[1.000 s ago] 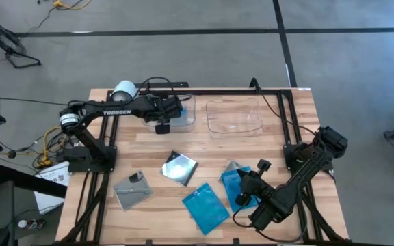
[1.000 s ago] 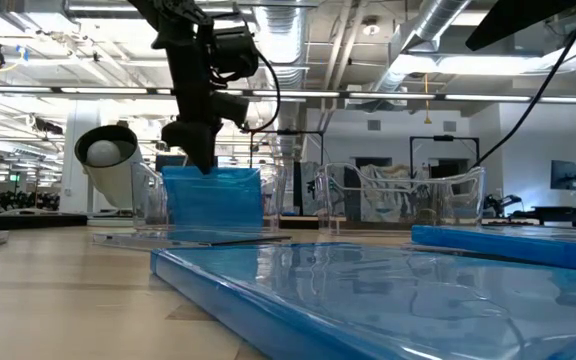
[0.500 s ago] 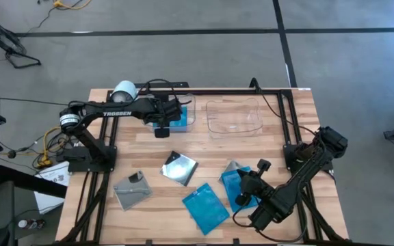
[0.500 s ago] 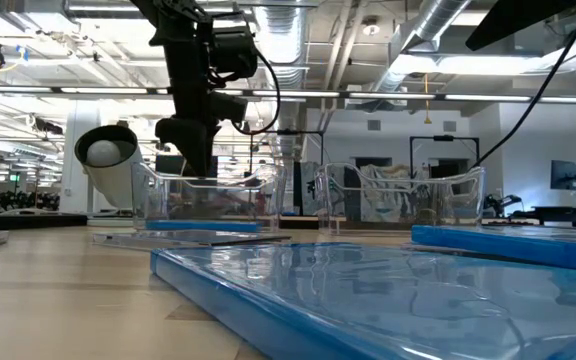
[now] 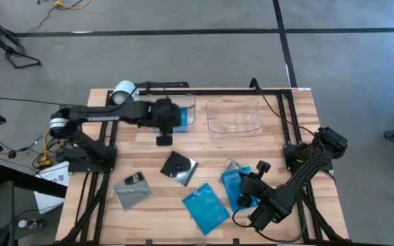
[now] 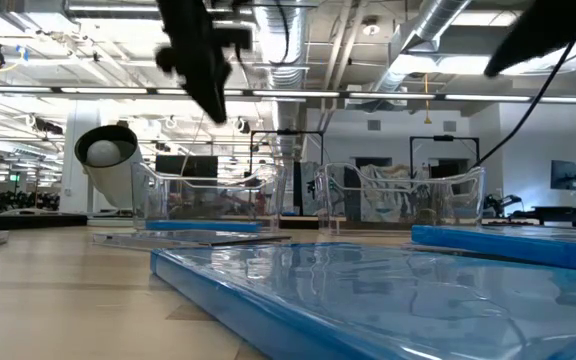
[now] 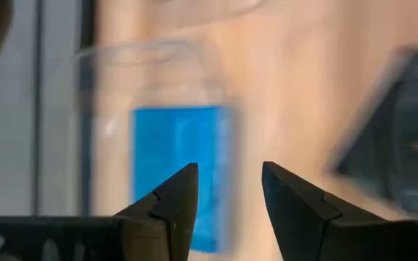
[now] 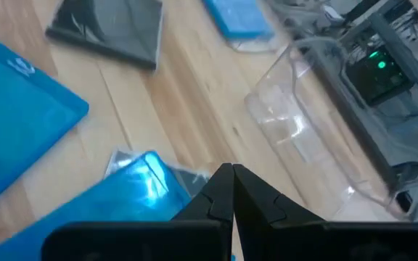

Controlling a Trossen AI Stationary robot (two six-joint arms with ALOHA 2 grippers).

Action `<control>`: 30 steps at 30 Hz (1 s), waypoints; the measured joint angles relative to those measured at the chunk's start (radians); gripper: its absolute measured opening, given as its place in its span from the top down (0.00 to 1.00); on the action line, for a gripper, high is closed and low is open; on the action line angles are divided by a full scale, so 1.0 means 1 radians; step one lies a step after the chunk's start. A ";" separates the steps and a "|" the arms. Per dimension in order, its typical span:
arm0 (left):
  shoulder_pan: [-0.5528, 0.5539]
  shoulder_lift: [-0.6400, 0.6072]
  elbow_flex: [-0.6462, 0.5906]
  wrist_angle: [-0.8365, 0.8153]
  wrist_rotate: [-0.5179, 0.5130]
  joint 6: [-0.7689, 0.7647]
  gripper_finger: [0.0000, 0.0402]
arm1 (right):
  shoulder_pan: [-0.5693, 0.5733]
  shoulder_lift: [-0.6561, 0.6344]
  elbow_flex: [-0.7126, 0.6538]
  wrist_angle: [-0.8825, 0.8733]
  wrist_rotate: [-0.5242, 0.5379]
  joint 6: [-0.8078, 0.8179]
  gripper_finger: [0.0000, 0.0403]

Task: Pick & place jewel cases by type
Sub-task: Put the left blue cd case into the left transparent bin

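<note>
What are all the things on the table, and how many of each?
Blue jewel cases: three; one lying in the left clear tray, one loose near the front middle, one front right beside the right end effector.
Grey and dark jewel cases: three; one front left, one mid-table, one partly under the front-right blue case.
Clear trays: two, see-through, side by side at the back; the right one holds nothing I can see.
White cylindrical lamp: one, back left corner.
Table: one, light wood.
Left end effector: open, holding nothing, by the left tray's near side.
Right end effector: shut, front right.
</note>
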 joint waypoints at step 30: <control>-0.978 -0.003 -0.477 0.742 -0.477 -0.706 0.63 | -0.146 0.000 -0.161 0.927 -0.326 -0.840 1.00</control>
